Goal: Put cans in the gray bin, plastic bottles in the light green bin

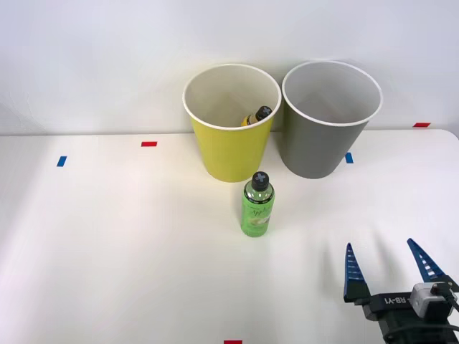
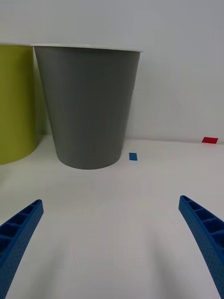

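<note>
White table [image 1: 107, 236] w/ tape marks [image 1: 148, 144], plain wall [image 1: 107, 57] behind

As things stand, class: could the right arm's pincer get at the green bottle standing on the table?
Probably yes. The pincer is open and empty, the green bottle stands upright and alone in front of the light green bin, and only bare table lies between them.

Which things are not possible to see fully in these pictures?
- Gray bin: its bottom inside is hidden by its own wall, front view.
- Yellowish bottle: body hidden by the light green bin wall.
- Light green bin, wrist view: cut off by the picture edge.
</note>
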